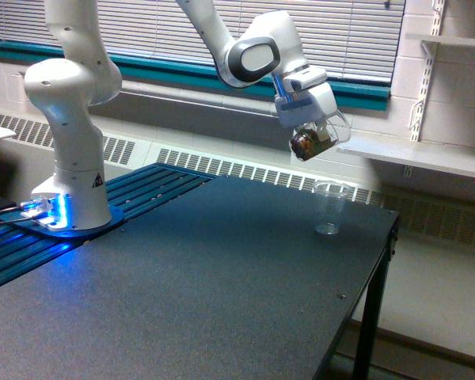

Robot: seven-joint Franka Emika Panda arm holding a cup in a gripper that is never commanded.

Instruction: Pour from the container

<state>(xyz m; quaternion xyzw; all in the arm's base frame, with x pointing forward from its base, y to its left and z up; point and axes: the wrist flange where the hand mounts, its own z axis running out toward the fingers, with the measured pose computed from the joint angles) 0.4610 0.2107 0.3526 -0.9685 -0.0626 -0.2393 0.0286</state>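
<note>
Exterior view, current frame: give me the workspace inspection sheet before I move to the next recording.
Surface: dark table, speckled, no spills seen.
Job's things: container with brown contents, held tilted in the air above the clear plastic cup, which stands upright near the table's far edge.
Clutter: nothing seen.
Grippers: gripper shut on the container.
Cables: cables by the blue-lit arm base.
Surroundings: window blinds, radiator grille, wall shelf.

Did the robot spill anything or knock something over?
No, nothing stands out. The hand holds the tilted container in the air, brown bits inside. The clear cup stands upright on the table.
</note>
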